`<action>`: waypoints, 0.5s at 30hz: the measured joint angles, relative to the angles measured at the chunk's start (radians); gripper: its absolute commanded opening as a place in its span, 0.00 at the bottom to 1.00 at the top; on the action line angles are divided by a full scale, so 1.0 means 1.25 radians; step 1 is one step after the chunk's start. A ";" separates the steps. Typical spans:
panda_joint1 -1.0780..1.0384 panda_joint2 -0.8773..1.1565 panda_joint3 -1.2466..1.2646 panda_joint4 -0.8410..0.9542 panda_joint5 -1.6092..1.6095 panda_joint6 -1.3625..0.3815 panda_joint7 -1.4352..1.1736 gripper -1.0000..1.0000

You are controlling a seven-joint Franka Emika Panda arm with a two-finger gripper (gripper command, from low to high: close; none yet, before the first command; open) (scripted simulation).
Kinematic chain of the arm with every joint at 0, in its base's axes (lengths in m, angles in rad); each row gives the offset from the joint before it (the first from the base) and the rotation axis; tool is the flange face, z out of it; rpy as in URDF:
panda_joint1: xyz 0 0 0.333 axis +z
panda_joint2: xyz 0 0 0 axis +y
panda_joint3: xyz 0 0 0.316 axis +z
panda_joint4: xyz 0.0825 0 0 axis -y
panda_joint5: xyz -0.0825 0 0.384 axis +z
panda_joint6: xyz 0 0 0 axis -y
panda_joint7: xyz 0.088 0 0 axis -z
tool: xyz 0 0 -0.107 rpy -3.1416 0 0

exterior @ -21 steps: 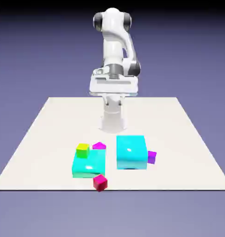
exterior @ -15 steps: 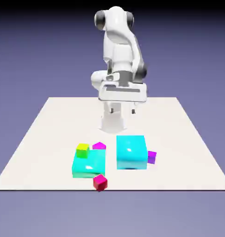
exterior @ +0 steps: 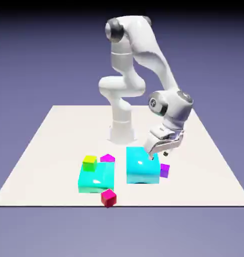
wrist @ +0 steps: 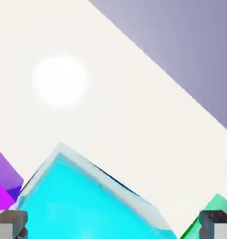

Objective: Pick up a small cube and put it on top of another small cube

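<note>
Nearest the table's front edge [exterior: 53, 201] sits the crimson cube [exterior: 108, 198]. Farther back, the violet cube [exterior: 164, 170] touches a cyan block [exterior: 142, 164]; bare table lies to its right. The gripper [exterior: 159, 156] hovers above, spread wide, empty.

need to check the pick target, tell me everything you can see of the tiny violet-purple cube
The tiny violet-purple cube is a plain, matte-looking, solid-coloured block, far smaller than the big cyan block it sits beside, on the exterior view's right. It rests flat on the white table, close against that block; contact cannot be told. The gripper hangs just above it, not holding it. In the hand view it shows at the lower left edge.
</note>
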 measured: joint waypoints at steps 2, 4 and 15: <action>-0.004 0.058 0.038 0.033 -0.035 -0.064 0.005 0.50; -0.009 0.116 0.077 0.066 -0.070 -0.128 0.011 0.50; -0.033 0.435 0.288 0.247 -0.262 -0.479 0.040 0.50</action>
